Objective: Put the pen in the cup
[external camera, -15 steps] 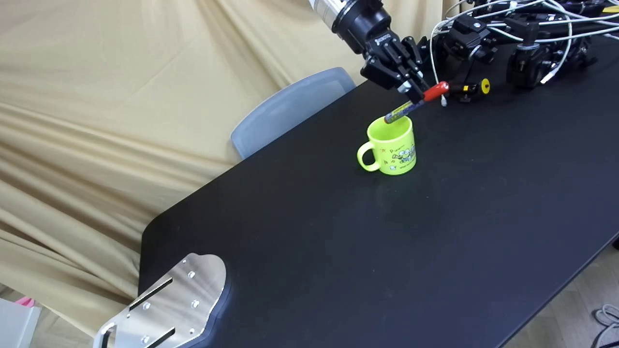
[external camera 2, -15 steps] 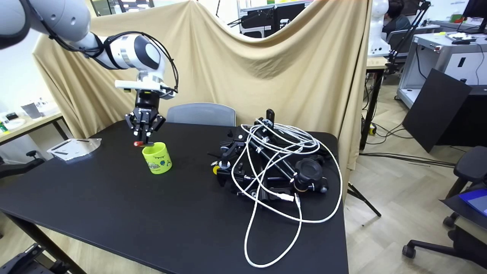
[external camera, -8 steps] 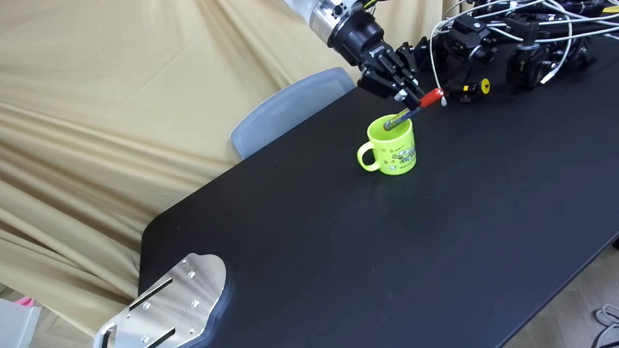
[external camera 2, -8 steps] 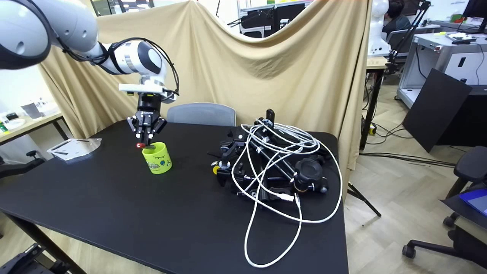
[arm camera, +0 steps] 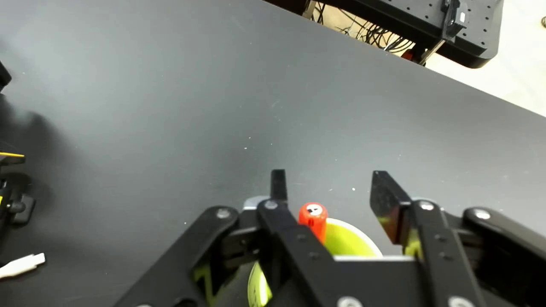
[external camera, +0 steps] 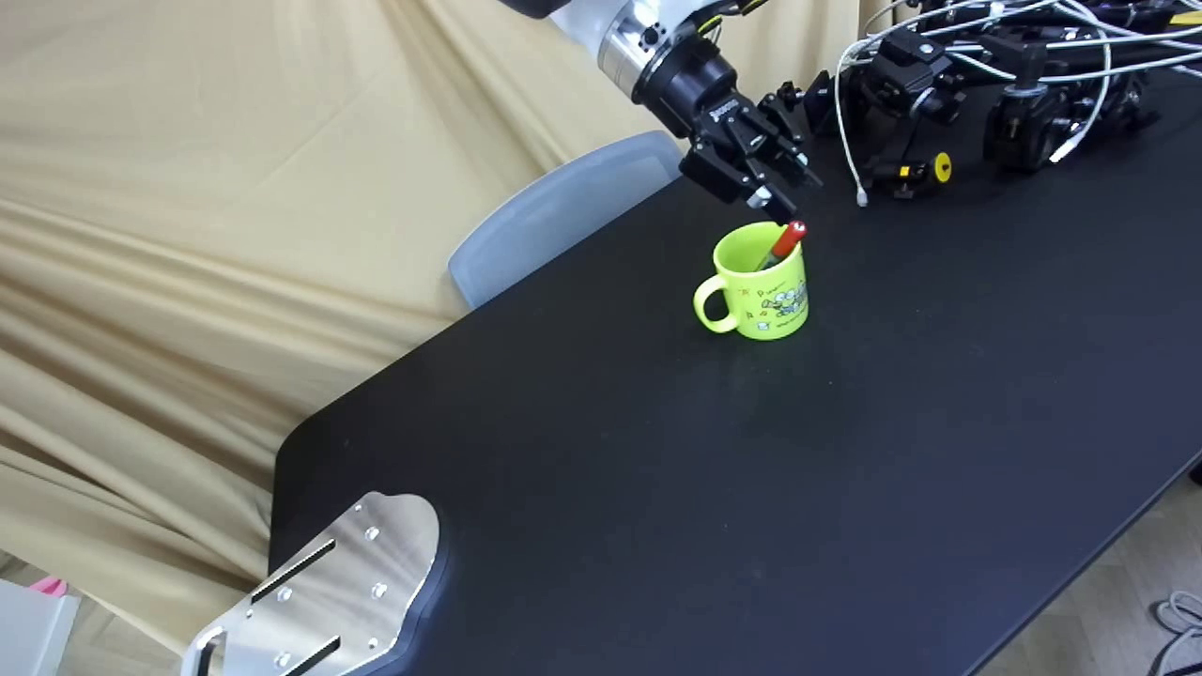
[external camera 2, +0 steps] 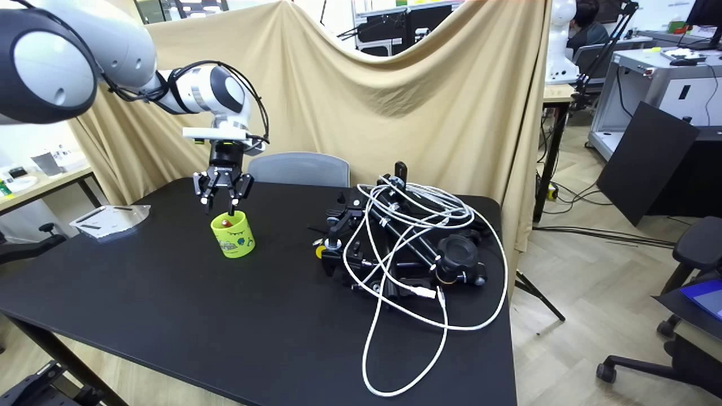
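The lime-green cup (external camera: 768,299) stands upright on the black table in both exterior views (external camera 2: 237,242), its handle toward the chair side. The pen (external camera: 787,242) leans inside the cup, its red end sticking up past the rim; its lower body is hidden by the wall. Its red end also shows in an exterior view (external camera 2: 226,224) and in the wrist view (arm camera: 314,219), beside the left finger. The cup's rim (arm camera: 349,241) is partly hidden there by the gripper. My gripper (arm camera: 326,187) is open and empty, just above the cup, also in both exterior views (external camera: 794,195) (external camera 2: 220,210).
Black tripod gear (external camera 2: 417,242) with coiled white cables lies on the table (external camera: 601,488), near the cup (external camera: 1024,103). A metal plate (external camera: 329,582) sits at another table end. A grey chair (external camera: 563,216) stands at the edge before a beige curtain (external camera 2: 383,124).
The gripper held the pen tilted over the cup and lowered it; its fingers have since opened. The pen has dropped into the cup, red end up. The cup has not moved.
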`<state>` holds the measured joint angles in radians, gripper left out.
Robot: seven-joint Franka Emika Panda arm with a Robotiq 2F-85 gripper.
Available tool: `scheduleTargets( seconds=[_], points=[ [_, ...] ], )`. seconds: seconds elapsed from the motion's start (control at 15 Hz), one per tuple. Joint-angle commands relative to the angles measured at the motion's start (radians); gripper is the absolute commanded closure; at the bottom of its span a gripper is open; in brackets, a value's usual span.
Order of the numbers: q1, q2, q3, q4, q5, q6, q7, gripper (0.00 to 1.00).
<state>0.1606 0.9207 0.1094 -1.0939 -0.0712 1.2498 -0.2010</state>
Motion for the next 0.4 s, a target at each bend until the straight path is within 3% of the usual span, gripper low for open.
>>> scheduleTargets(
  seconds=[0.0,0.13,0.33],
  points=[
    [0.011,0.034,-0.004,0.082,-0.016,-0.032,0.001,0.14],
    [0.012,0.012,-0.003,0.062,-0.017,-0.004,0.01,0.02],
    [0.011,-0.035,-0.001,0.002,-0.004,0.043,0.03,0.0]
  ],
)
